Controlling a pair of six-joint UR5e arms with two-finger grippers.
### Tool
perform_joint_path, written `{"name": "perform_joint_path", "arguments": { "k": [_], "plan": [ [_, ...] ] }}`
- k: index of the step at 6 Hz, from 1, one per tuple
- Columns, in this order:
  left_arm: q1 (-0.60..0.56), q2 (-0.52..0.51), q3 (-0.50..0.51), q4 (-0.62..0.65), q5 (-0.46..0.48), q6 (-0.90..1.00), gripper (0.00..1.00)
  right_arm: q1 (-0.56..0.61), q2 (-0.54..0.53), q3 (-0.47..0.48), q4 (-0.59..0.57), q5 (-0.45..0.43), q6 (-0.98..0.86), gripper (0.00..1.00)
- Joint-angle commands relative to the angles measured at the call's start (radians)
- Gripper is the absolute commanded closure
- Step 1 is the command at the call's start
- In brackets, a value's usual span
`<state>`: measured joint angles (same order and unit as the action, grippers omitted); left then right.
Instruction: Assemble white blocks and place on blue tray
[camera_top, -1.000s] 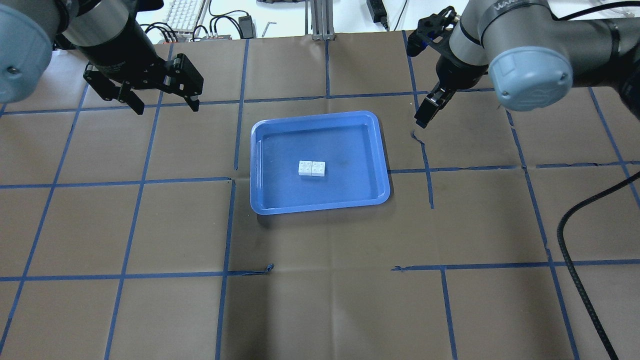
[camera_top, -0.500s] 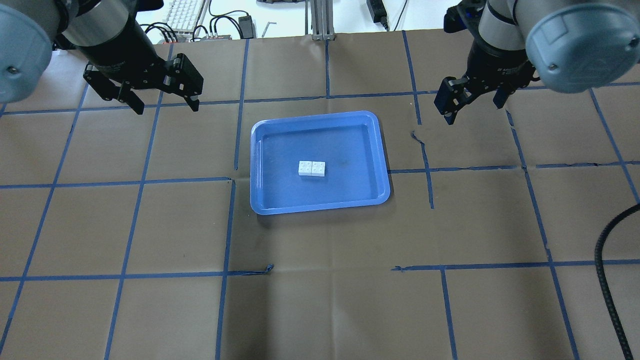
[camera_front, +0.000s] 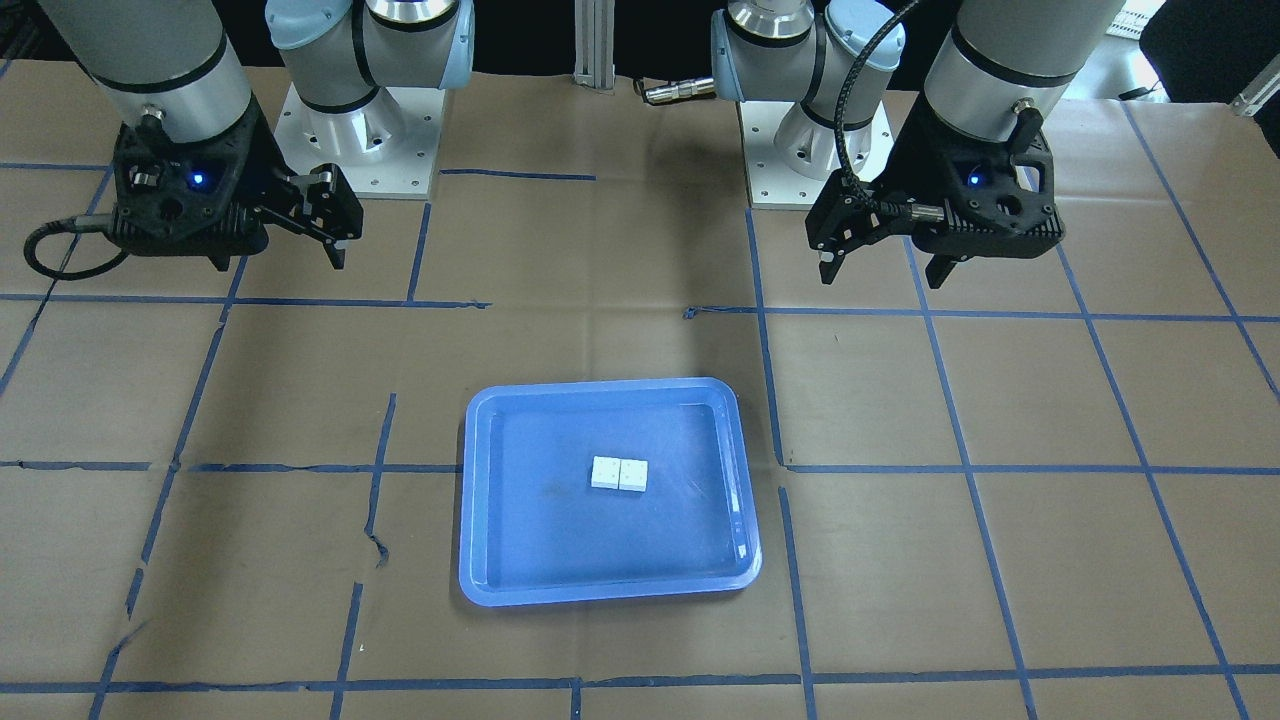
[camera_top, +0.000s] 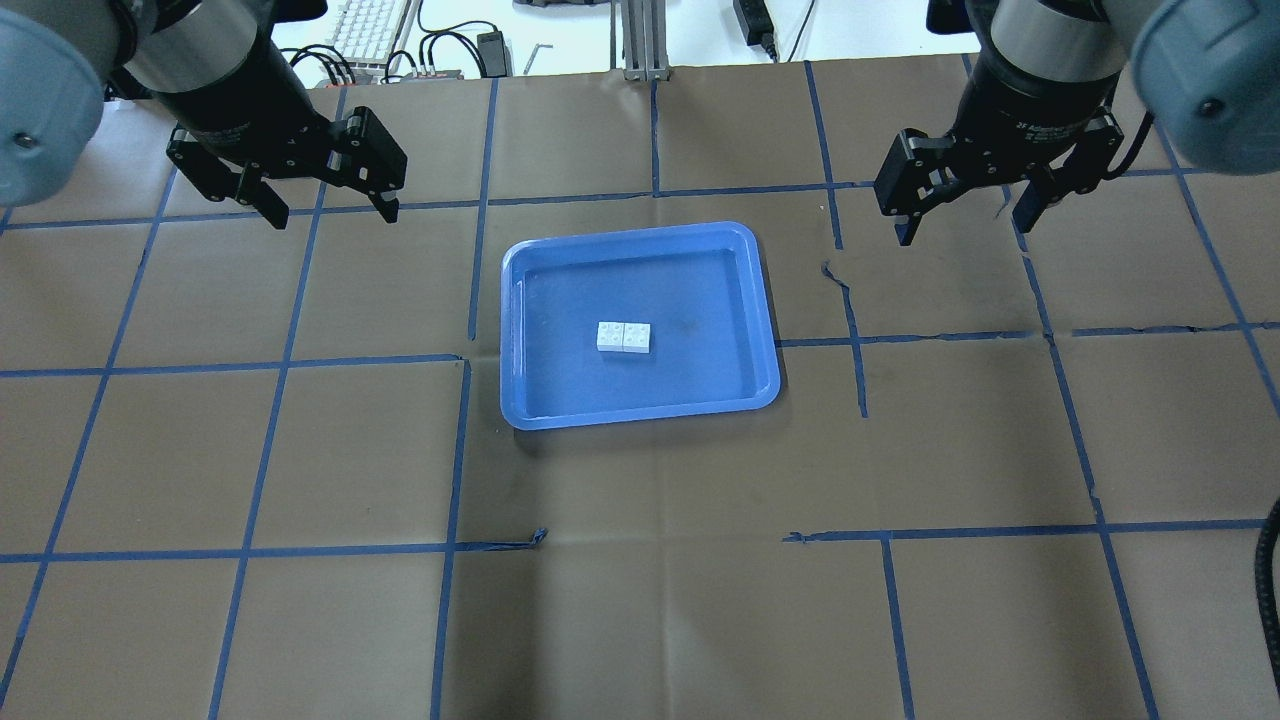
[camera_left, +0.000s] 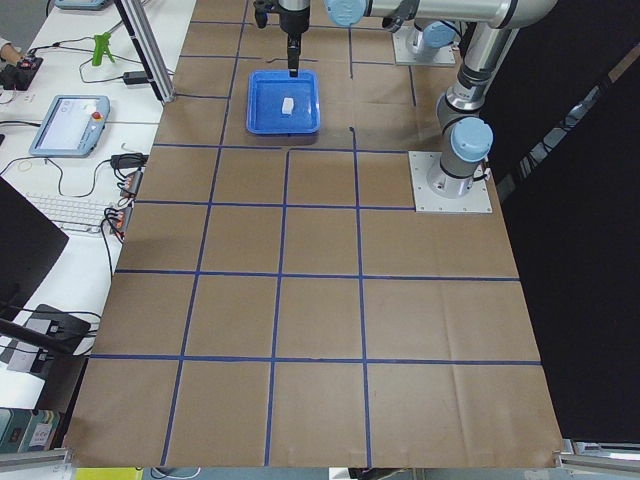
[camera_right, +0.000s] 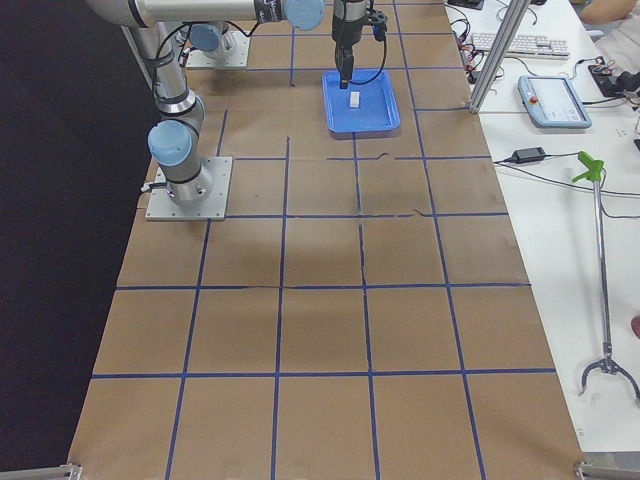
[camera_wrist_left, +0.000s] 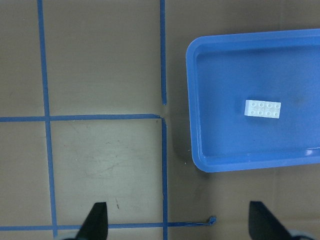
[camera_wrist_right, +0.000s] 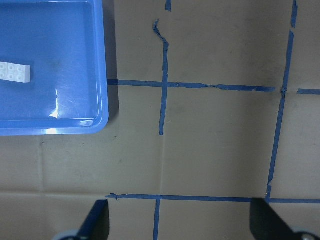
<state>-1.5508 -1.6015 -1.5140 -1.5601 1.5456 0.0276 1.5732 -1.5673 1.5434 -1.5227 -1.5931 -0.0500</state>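
The two white blocks (camera_top: 623, 337) sit joined side by side in the middle of the blue tray (camera_top: 530, 400). They also show in the front view (camera_front: 619, 474), the left wrist view (camera_wrist_left: 262, 108) and at the left edge of the right wrist view (camera_wrist_right: 15, 72). My left gripper (camera_top: 328, 212) is open and empty, raised over the table to the far left of the tray. My right gripper (camera_top: 966, 230) is open and empty, raised to the far right of the tray. In the front view the left gripper (camera_front: 884, 275) is on the right and the right gripper (camera_front: 275, 263) on the left.
Brown paper with blue tape grid lines covers the table (camera_top: 640, 560). A keyboard (camera_top: 368, 28), cables and an aluminium post (camera_top: 640, 40) lie beyond the far edge. A black cable (camera_top: 1268, 620) hangs at the right edge.
My right arm has swung back to the right, and its gripper has twisted about its upright axis, still facing down with both fingers apart. The left arm and the blocks have not moved.
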Motion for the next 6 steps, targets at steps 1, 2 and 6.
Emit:
{"name": "perform_joint_path", "arguments": {
  "k": [1, 2, 6],
  "plan": [
    [0.000, 0.000, -0.002, 0.000, -0.001, 0.000, 0.01, 0.001, -0.005, -0.002, -0.010, 0.009, 0.001, 0.00],
    [0.000, 0.000, -0.002, 0.000, 0.001, 0.000, 0.01, 0.002, -0.005, 0.000, -0.010, 0.012, 0.001, 0.00],
    [0.000, 0.000, 0.000, 0.000, 0.001, 0.000, 0.01, 0.001, 0.001, 0.000, -0.011, 0.042, 0.002, 0.00]
  ]
}}
